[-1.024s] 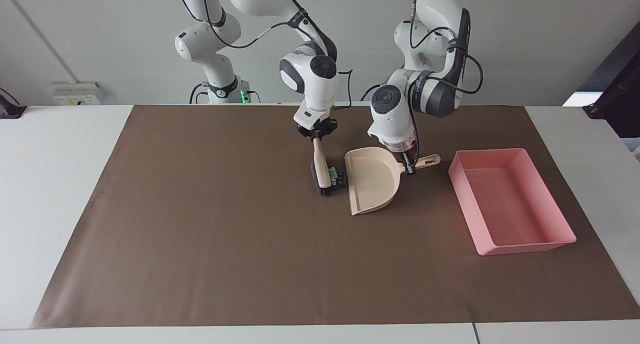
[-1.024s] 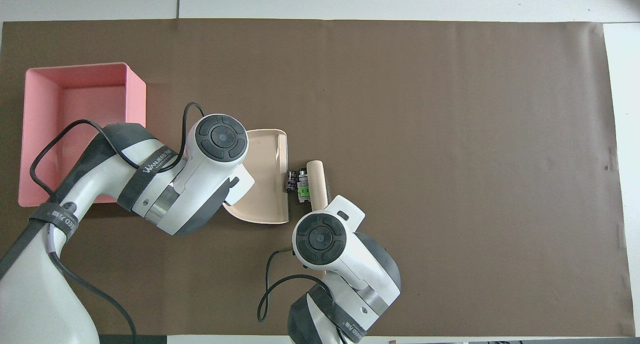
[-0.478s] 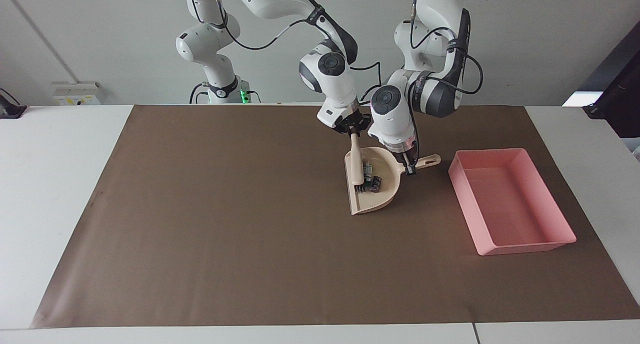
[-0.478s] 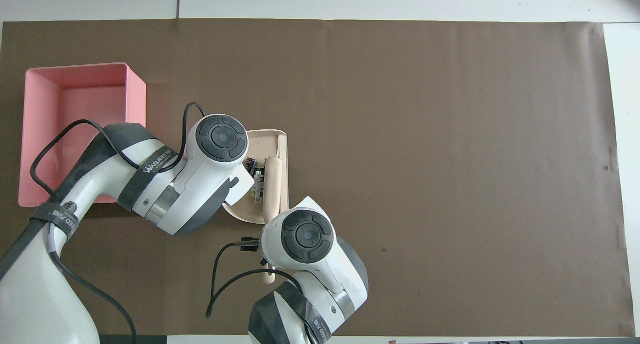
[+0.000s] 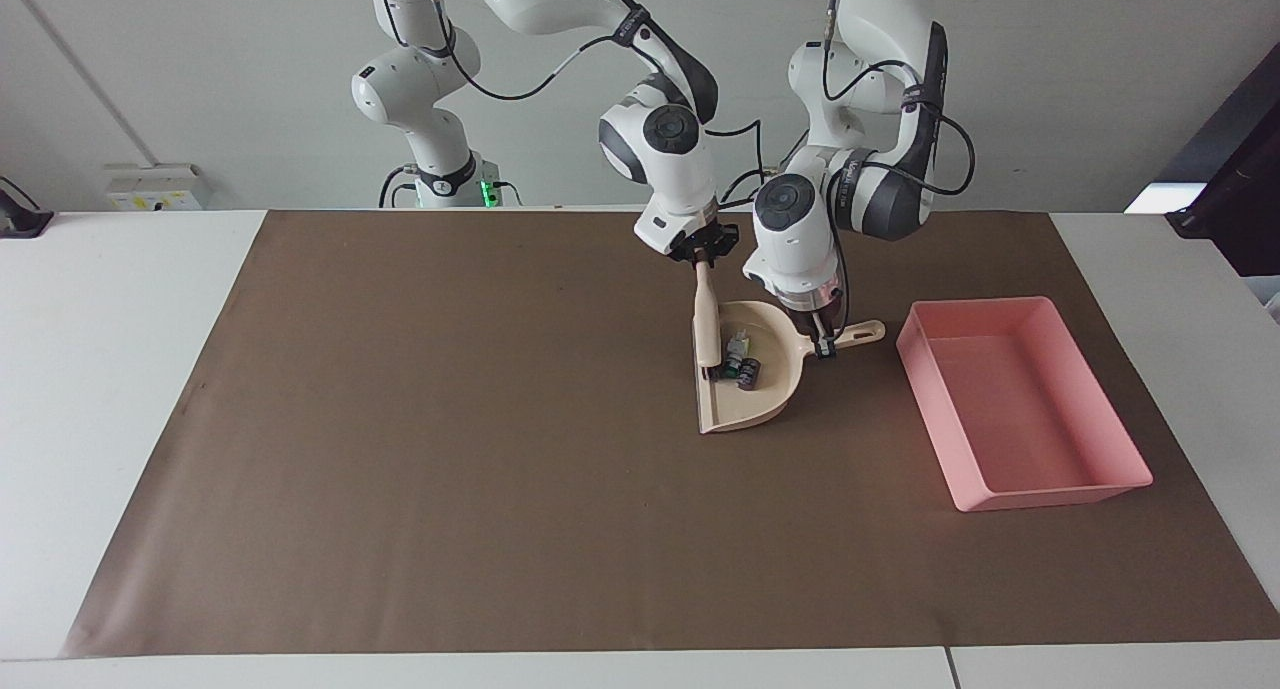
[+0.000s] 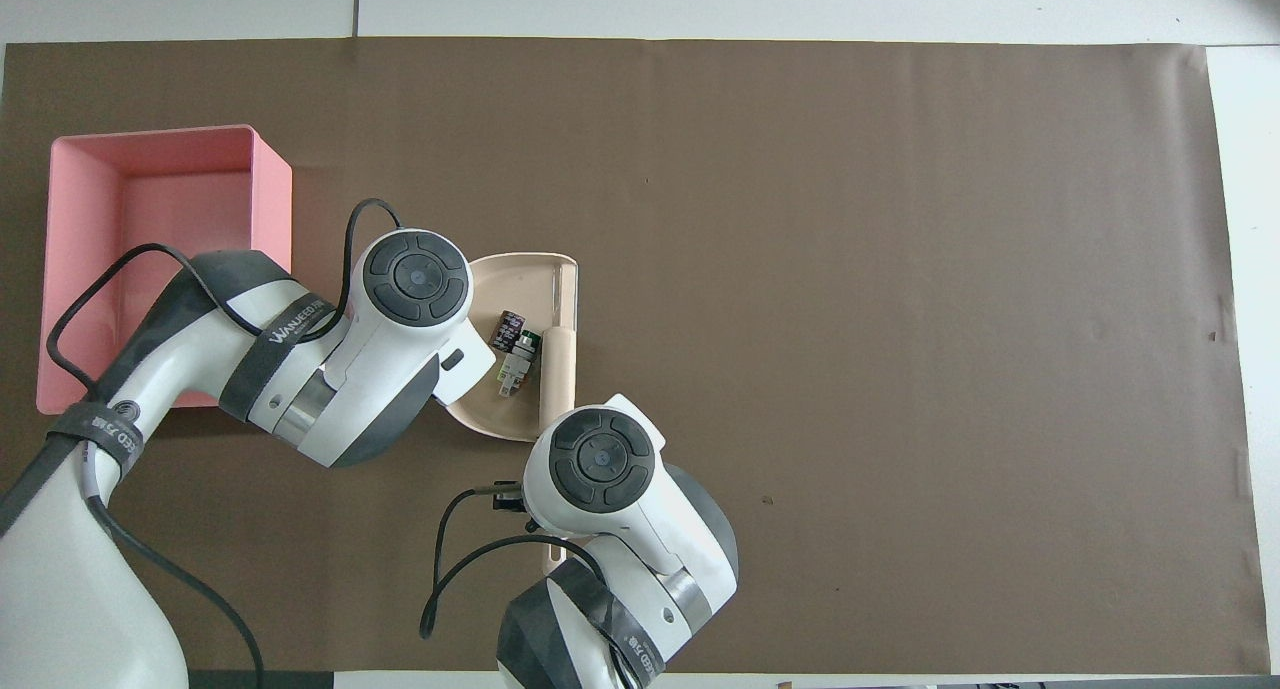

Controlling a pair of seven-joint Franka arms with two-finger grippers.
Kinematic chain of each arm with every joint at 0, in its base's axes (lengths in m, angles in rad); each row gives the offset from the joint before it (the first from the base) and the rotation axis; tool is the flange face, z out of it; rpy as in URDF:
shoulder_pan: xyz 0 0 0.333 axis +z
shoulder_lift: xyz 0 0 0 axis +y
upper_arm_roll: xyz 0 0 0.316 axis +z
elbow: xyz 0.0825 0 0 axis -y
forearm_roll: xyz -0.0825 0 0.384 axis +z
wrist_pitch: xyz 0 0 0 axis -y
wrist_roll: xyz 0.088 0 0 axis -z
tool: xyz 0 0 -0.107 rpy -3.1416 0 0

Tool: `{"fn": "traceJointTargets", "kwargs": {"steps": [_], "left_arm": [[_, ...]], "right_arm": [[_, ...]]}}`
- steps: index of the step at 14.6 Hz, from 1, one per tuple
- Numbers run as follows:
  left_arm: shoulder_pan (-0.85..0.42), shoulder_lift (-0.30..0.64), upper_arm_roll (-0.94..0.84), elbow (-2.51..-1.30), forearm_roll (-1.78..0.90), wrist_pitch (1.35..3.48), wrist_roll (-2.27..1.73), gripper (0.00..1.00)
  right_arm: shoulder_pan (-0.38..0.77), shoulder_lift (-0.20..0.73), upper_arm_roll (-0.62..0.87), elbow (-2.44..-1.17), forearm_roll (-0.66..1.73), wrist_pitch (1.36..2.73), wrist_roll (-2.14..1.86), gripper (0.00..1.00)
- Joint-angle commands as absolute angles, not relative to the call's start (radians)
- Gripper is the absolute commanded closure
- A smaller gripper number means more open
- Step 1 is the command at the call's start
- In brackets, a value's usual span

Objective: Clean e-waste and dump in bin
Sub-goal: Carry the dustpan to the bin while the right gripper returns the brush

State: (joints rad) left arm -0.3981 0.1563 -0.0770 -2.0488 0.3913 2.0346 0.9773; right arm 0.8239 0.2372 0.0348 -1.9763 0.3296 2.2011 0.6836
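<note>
Both arms angle down, left pincer point(image 5: 822, 344) gripping dustpan point(image 5: 765, 394) handle.

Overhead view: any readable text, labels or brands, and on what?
"WANJEED", then small characters too blurred to read: on the black strap around the left arm's forearm.
Strap on the right arm: white print, too blurred to read.
The e-waste in the dustpan: markings too small to read.
</note>
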Motion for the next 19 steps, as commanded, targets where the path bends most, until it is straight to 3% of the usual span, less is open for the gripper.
{"fn": "traceJointTargets", "kwargs": {"steps": [1,6,8,14,19], "left_arm": [[-0.342,0.094,-0.077,-2.155,0.376,2.169,1.006,1.0],[-0.262,0.095,-0.077,-2.145,0.158,2.169,1.235,1.0],[-0.242,0.094,-0.078,-2.143,0.132,2.169,1.244,1.0],[-0.219,0.022,-0.077,-2.106,-0.015,2.099,1.287,1.0],[-0.181,-0.012,-0.063,-2.028,-0.126,1.984,1.37,1.0]], "right_arm": [[0.813,0.215,0.04,-2.002,0.266,2.143,0.696,1.0],[0.796,0.189,0.035,-1.999,0.169,1.978,0.698,1.0],[0.743,0.122,0.037,-2.0,0.134,1.889,0.696,1.0],[0.482,-0.057,0.037,-1.993,0.014,1.672,0.6,1.0],[0.18,-0.086,0.038,-1.997,-0.057,1.649,0.265,1.0]]}}
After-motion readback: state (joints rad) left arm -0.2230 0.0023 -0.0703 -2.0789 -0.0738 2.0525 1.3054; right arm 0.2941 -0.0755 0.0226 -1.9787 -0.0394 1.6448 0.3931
